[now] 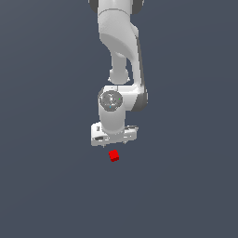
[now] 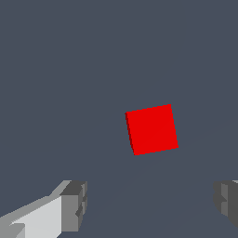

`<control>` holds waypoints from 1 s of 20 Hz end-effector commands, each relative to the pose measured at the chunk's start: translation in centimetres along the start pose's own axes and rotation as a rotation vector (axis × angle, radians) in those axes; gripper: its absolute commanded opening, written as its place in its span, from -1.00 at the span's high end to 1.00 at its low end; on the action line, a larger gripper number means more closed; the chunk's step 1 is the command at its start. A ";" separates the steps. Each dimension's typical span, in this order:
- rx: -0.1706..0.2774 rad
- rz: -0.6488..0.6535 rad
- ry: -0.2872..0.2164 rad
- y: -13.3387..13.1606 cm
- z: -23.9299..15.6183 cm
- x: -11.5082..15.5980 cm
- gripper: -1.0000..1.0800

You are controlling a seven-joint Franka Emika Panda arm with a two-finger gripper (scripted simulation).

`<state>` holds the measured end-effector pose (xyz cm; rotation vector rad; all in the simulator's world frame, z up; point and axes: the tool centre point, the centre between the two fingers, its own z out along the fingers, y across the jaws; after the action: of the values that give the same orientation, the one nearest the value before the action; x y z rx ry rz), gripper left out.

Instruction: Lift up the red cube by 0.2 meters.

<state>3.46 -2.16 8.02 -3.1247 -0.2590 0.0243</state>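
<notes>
The red cube [image 1: 114,155] is a tiny bright red block resting on the dark grey floor, just below the white gripper [image 1: 114,139] in the exterior view. In the wrist view the red cube [image 2: 152,129] lies ahead of the gripper [image 2: 151,204], apart from both fingertips [image 2: 74,204]. The two grey fingertips stand wide apart, so the gripper is open and empty. In the exterior view the fingers are hidden behind the hand.
The white arm [image 1: 122,51] rises from the gripper toward the top of the exterior view. A plain dark grey floor [image 1: 46,186] surrounds the cube.
</notes>
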 end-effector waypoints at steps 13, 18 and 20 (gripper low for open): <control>-0.008 -0.177 0.014 1.0 5.9 3.5 -0.92; -0.009 -0.181 0.014 1.0 6.0 3.7 -0.92; -0.009 -0.181 0.014 1.0 6.0 3.7 1.00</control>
<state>7.15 -2.56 1.97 -3.0945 -0.5410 0.0006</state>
